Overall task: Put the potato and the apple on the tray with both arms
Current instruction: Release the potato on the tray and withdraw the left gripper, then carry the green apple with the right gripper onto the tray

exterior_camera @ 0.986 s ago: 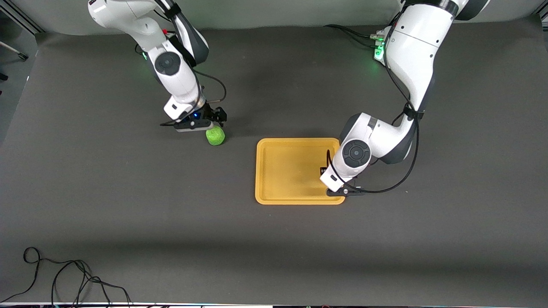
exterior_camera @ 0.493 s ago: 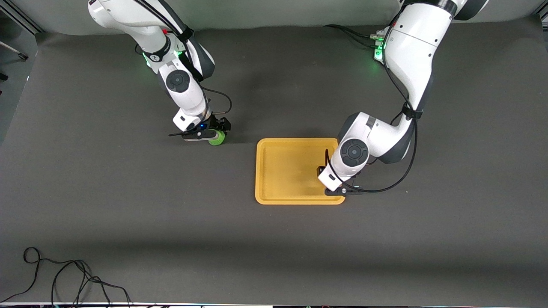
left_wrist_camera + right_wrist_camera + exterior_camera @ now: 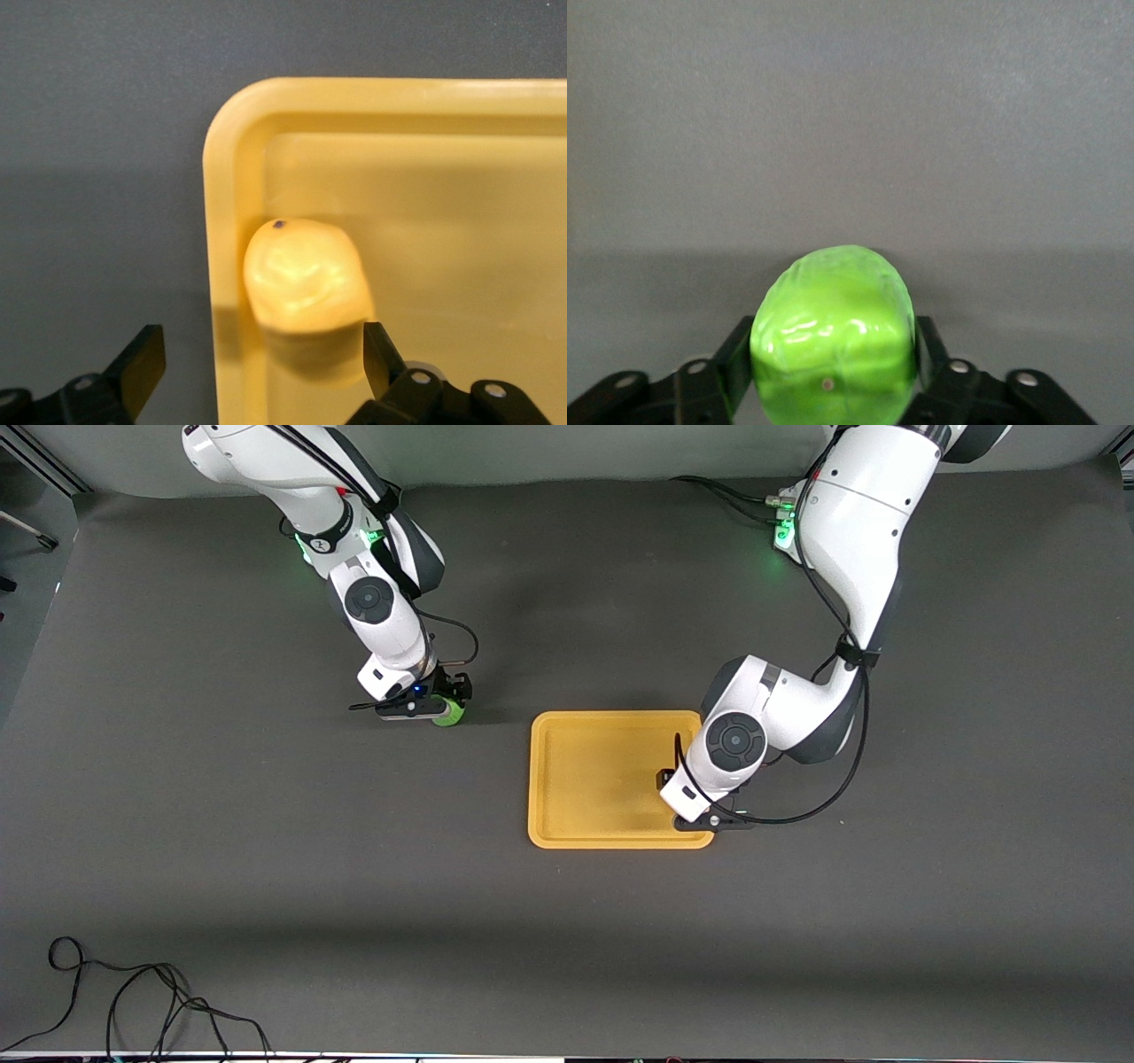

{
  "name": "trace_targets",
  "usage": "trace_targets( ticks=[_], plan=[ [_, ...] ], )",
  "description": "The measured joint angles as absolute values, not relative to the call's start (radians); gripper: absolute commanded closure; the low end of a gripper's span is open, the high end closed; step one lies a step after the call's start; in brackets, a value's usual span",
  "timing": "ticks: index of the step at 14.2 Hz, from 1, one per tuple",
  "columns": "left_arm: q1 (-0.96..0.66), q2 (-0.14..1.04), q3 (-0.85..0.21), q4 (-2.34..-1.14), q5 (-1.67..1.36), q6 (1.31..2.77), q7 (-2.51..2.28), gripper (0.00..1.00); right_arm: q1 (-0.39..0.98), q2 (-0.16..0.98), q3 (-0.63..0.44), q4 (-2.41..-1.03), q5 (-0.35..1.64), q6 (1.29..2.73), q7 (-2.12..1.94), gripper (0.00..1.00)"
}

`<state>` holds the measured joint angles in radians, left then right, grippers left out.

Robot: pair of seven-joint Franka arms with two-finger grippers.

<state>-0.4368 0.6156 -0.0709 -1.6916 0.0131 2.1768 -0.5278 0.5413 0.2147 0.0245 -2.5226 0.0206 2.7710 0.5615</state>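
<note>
The green apple [image 3: 450, 714] sits on the dark table, toward the right arm's end from the tray. My right gripper [image 3: 446, 701] is low over it and closing on it; in the right wrist view the apple [image 3: 831, 332] fills the gap and both black fingers [image 3: 735, 354] are at its sides. The orange-yellow tray [image 3: 594, 779] lies mid-table. My left gripper [image 3: 261, 363] is open, low over the tray's corner nearest the left arm. The yellow-tan potato [image 3: 306, 274] lies in the tray [image 3: 230, 177] by its rim, just ahead of the spread fingers. In the front view the left wrist hides the potato.
A black cable loop [image 3: 133, 1001] lies on the table near the front camera at the right arm's end. Cables [image 3: 726, 491] run by the left arm's base. Dark bare table surrounds the tray.
My right gripper has come down over the apple, which now sits between its fingers. The left arm has hardly moved over the tray.
</note>
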Motion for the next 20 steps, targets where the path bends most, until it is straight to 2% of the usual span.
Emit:
trace_targets(
  ticks=[2,4,8,11,13,17,20],
  plan=[
    [-0.436,0.581,-0.067,-1.688,0.015,2.116,-0.527,0.01,0.541,0.209,0.007,-2.502,0.02,2.765,0.561,0.6],
    [-0.426,0.527,-0.054,-1.68,0.018,2.034,-0.516,0.01,0.54,0.186,-0.017,-2.459,0.019,2.696,0.558,0.6],
    [-0.27,0.366,-0.042,-1.663,0.018,1.891,-0.337,0.0,0.54,0.077,-0.06,-2.291,0.018,2.363,0.547,0.6],
    [-0.108,0.227,-0.036,-1.665,0.018,1.806,-0.131,0.0,0.539,0.007,-0.071,-2.107,0.018,2.074,0.546,0.6],
    [-0.025,0.15,-0.035,-1.671,0.017,1.787,0.003,0.0,0.539,-0.004,-0.072,-1.97,0.018,1.935,0.546,0.6],
    [0.069,0.022,-0.035,-1.751,0.016,1.796,0.173,0.0,0.549,0.035,-0.067,-1.768,0.019,1.857,0.55,0.6],
    [0.075,0.009,-0.037,-1.781,0.016,1.796,0.181,0.0,0.614,0.174,-0.06,-1.575,0.021,1.819,0.65,0.61]
  ],
)
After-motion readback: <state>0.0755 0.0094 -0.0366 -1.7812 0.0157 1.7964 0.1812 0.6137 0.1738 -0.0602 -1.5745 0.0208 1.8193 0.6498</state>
